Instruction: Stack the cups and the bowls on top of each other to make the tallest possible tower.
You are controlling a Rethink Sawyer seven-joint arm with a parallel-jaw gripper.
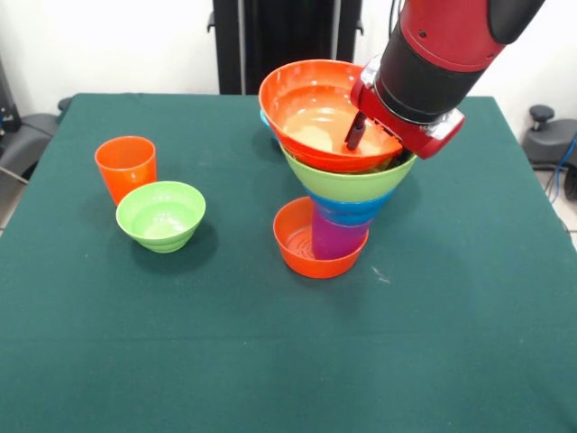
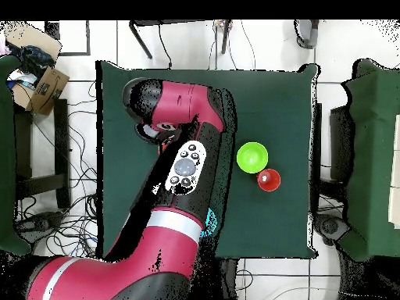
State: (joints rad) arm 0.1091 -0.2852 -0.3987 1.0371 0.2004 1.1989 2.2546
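The tower [image 1: 338, 194] stands mid-table: a small orange bowl [image 1: 302, 245] at the base, a purple cup [image 1: 335, 239] in it, then a blue bowl [image 1: 347, 209] and a large lime green bowl [image 1: 347, 183]. A large orange bowl [image 1: 311, 113] sits tilted on top. My gripper [image 1: 362, 137] grips its right rim, with one finger [image 1: 356, 133] inside the bowl. An orange cup [image 1: 125, 167] and a small lime green bowl [image 1: 160, 215] stand at the left; they also show in the overhead view, cup [image 2: 269, 180] and bowl [image 2: 252, 157]. The lime green cup is out of view.
The table has a dark green cloth [image 1: 451, 316]. A sliver of light blue [image 1: 263, 117] shows behind the tower. In the overhead view my arm [image 2: 183, 168] covers the tower. The pedestal [image 1: 284, 41] stands at the far edge.
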